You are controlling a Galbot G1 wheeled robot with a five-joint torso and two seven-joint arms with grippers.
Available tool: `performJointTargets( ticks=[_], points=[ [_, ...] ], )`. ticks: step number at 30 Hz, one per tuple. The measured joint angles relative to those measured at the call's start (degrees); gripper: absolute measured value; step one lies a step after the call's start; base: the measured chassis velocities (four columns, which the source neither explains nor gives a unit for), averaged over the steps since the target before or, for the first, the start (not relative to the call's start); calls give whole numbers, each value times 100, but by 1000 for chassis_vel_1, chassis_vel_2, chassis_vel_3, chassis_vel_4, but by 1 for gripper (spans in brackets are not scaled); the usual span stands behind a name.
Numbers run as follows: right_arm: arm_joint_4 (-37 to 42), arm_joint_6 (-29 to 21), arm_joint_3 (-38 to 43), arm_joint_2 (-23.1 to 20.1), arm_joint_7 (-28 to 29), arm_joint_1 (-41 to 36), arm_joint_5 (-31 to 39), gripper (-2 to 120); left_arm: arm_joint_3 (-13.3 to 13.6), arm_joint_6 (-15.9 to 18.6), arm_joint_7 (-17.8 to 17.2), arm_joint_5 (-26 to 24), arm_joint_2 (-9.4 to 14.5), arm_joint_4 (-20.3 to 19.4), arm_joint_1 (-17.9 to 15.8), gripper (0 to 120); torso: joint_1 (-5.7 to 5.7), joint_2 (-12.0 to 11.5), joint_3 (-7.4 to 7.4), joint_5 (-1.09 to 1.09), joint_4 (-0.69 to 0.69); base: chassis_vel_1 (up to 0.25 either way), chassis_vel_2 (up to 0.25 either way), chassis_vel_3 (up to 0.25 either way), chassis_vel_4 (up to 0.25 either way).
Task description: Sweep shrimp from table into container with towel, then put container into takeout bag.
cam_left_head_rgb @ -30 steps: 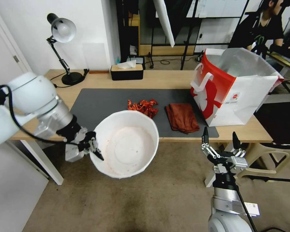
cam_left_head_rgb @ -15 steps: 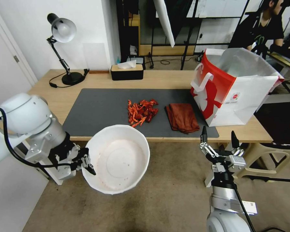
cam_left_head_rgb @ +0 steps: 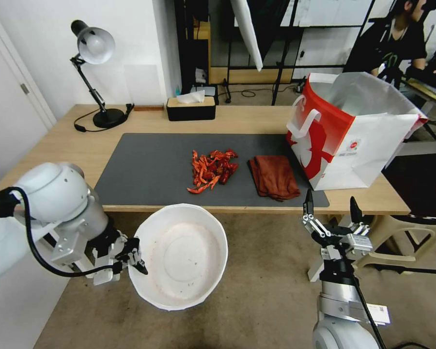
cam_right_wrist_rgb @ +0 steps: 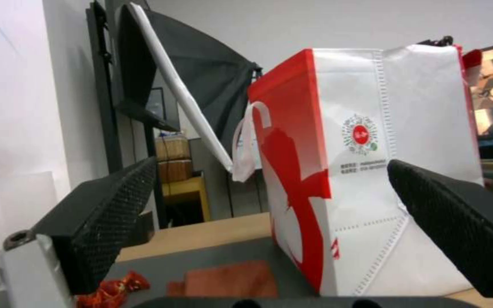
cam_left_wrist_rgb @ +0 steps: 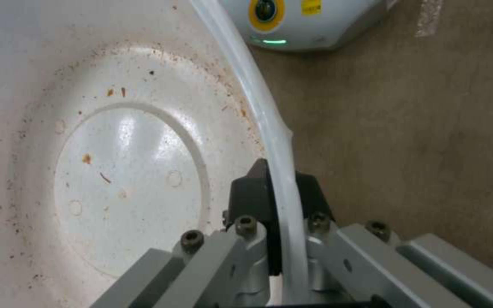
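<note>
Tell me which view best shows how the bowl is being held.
The left wrist view: the left gripper pinches the bowl by its rim. The head view shows the whole bowl below the table edge. The right wrist view faces the bag.

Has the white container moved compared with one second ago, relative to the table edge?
Yes. The container, pinched at its rim by the left gripper, has dropped lower and nearer the robot, now below the table front edge, uncovering the shrimp.
</note>
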Motion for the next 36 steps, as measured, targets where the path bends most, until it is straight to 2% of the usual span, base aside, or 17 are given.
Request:
performJointTargets(
  ticks=[3, 8, 13, 16, 18, 20, 26, 29, 36],
  points=[
    [8, 7, 18, 22, 2, -13, -12, 100, -163, -159, 0, 247, -326, 143, 250, 0, 0, 0, 0, 0, 0, 0, 0, 0, 0],
    [-8, 8, 37, -2, 7, 2, -11, 100, -278, -273, 0, 514, -553, 275, 530, 0, 0, 0, 0, 0, 2, 0, 0, 0, 0],
    [-41, 8, 37, -10, 10, 41, -3, 100, -277, -343, 0, 670, -712, 391, 612, 0, 0, 0, 0, 0, 2, 0, 0, 0, 0],
    [-67, 10, 28, -11, 11, 62, 5, 100, -221, -466, 0, 921, -942, 525, 696, 0, 0, 0, 0, 0, 1, 0, 0, 0, 0],
    [-68, 10, 26, -11, 11, 65, 5, 100, -205, -483, 0, 957, -990, 562, 711, 0, 0, 0, 0, 0, 1, 0, 0, 0, 0],
    [-69, 12, 24, -20, 12, 65, 14, 100, -165, -588, 0, 1133, -1199, 706, 743, 0, 0, 0, 0, 0, 1, 0, 0, 0, 0],
    [-41, 12, 28, -42, 15, 42, 27, 100, -127, -682, 0, 1265, -1373, 857, 750, 0, 0, 0, 0, 1, 1, 0, 0, 0, 0],
    [9, 12, 50, -81, 19, 3, 61, 100, 27, -701, 0, 1431, -1559, 1043, 666, 0, 0, 0, 0, 1, 0, 0, 0, 0, 0],
    [9, 16, 78, -130, 24, 12, 118, 100, 253, -701, 0, 1593, -1708, 1308, 531, 0, 0, 0, -1, 1, 2, 0, 0, 0, 0]
  ],
)
